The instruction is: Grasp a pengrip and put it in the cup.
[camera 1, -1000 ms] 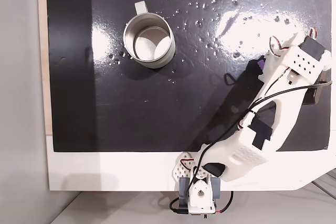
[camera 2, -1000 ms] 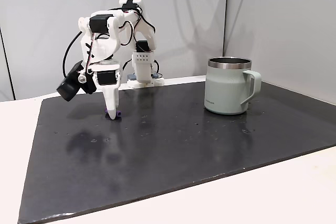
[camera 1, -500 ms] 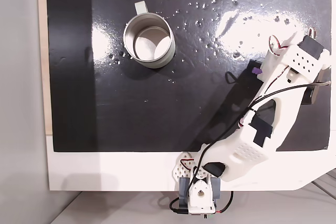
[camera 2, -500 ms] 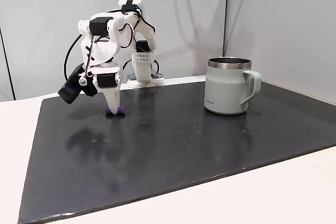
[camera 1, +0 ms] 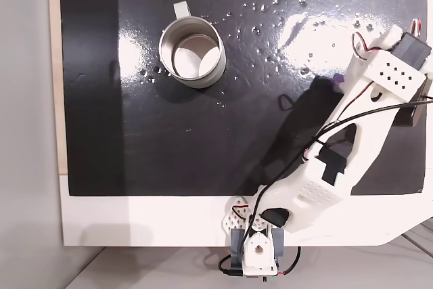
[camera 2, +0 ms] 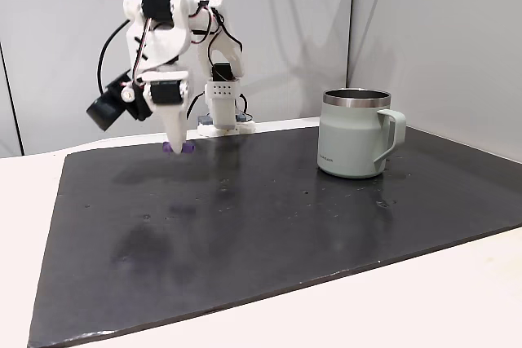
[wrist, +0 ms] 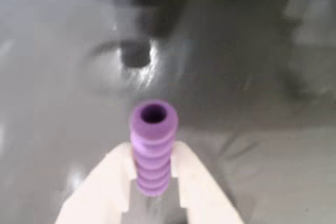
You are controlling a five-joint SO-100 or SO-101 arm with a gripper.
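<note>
Top fixed view: the arm reached to the right side of the black mat (camera 1: 203, 140) on the bench, and a sliver of purple pengrip (camera 1: 337, 80) showed at the gripper (camera 1: 340, 80) tip; the cup (camera 1: 192, 52) stood upright well apart at upper left, with nothing inside. Side fixed view: gripper (camera 2: 174, 145) hung clear above the mat, pengrip (camera 2: 178, 148) crosswise at its tip, off the surface; cup (camera 2: 355, 133) well to the right. Wrist view: jaws pinched the ribbed pengrip (wrist: 152, 148) from both sides, its open end pointing towards the camera, fingertips (wrist: 191, 174) pressed against it. Judged step: grasp made and lifted, carry not yet done. Next move calls for swinging across to the cup, holding high enough to clear its rim, centring over the mouth, then spreading the jaws.
</note>
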